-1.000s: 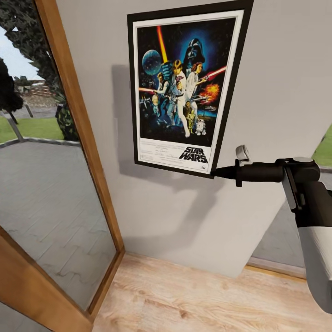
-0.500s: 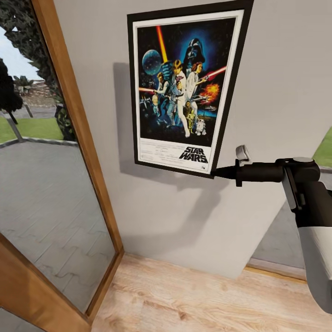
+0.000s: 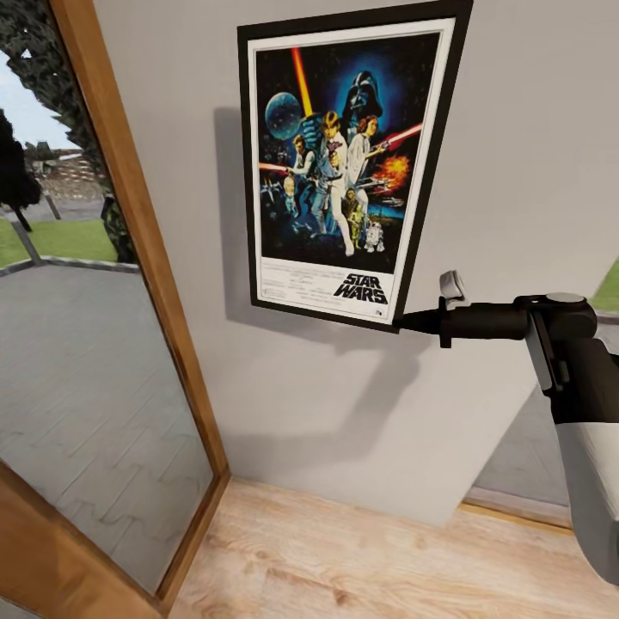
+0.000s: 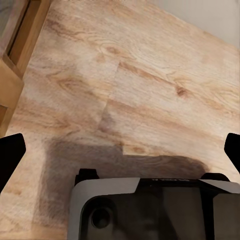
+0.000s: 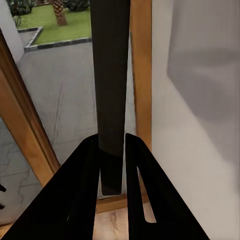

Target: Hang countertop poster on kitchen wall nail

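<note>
1. Glazing sits at the far left of my head view: a tall pane in a wooden door frame (image 3: 142, 223), with grey paving (image 3: 77, 361) and a strip of lawn beyond it.
2. My left gripper (image 4: 120, 150) shows in the left wrist view. Its two dark fingertips (image 4: 10, 152) stand at opposite edges of that picture, so the jaws are spread wide and hold nothing. Between them lies bare wooden plank floor (image 4: 150, 90), with the arm's shadow across it.
3. The light grey wall (image 3: 327, 404) fills the middle of my head view and meets the wooden floor (image 3: 361, 559) below.
4. The poster (image 3: 344, 163) is upright in front of this wall, high in the head view, slightly tilted, with the "STAR WARS" title at its lower border. It throws a shadow on the wall to its left.
5. I cannot make out a wall nail, and I cannot tell whether the poster hangs on one.
6. My right gripper (image 3: 402, 323) reaches in from the right, horizontal, its tip at the poster's lower right corner.
7. In the right wrist view, my right gripper's fingers (image 5: 82, 190) are drawn narrow and clamp the poster's black frame edge (image 5: 111, 75) between them. The frame runs straight away from the fingers, with the wall just beside it.
</note>
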Robot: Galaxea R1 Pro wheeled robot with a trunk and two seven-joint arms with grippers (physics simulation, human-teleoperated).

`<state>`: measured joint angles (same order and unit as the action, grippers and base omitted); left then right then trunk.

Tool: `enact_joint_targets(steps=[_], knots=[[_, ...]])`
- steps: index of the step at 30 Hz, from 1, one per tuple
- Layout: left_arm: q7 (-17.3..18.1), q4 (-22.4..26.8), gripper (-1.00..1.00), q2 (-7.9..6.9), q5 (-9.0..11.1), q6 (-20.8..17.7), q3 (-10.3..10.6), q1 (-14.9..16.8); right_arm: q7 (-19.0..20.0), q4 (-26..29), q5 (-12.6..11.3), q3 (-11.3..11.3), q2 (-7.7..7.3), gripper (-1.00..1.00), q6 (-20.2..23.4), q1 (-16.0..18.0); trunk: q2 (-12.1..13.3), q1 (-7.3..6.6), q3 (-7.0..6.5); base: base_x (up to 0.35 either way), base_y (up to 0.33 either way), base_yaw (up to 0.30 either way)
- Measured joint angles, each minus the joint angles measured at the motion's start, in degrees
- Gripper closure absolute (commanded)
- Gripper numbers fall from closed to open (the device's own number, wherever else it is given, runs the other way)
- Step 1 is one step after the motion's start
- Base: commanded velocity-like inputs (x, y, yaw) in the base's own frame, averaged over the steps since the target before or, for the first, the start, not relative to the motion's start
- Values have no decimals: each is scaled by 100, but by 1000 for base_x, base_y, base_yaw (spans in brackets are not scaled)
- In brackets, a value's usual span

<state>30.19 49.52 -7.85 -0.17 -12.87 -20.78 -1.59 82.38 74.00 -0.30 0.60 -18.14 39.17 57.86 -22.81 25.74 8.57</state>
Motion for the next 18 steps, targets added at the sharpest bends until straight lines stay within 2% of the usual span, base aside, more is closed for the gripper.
enact_joint_targets(steps=[5,18], knots=[[0,0,-100,0,0,0,0,0,0,0,0,0,-1,100,1,0,0,0,0,135,0,0],[0,0,-100,0,0,0,0,0,0,3,0,0,0,100,0,0,1,1,0,48,0,0]])
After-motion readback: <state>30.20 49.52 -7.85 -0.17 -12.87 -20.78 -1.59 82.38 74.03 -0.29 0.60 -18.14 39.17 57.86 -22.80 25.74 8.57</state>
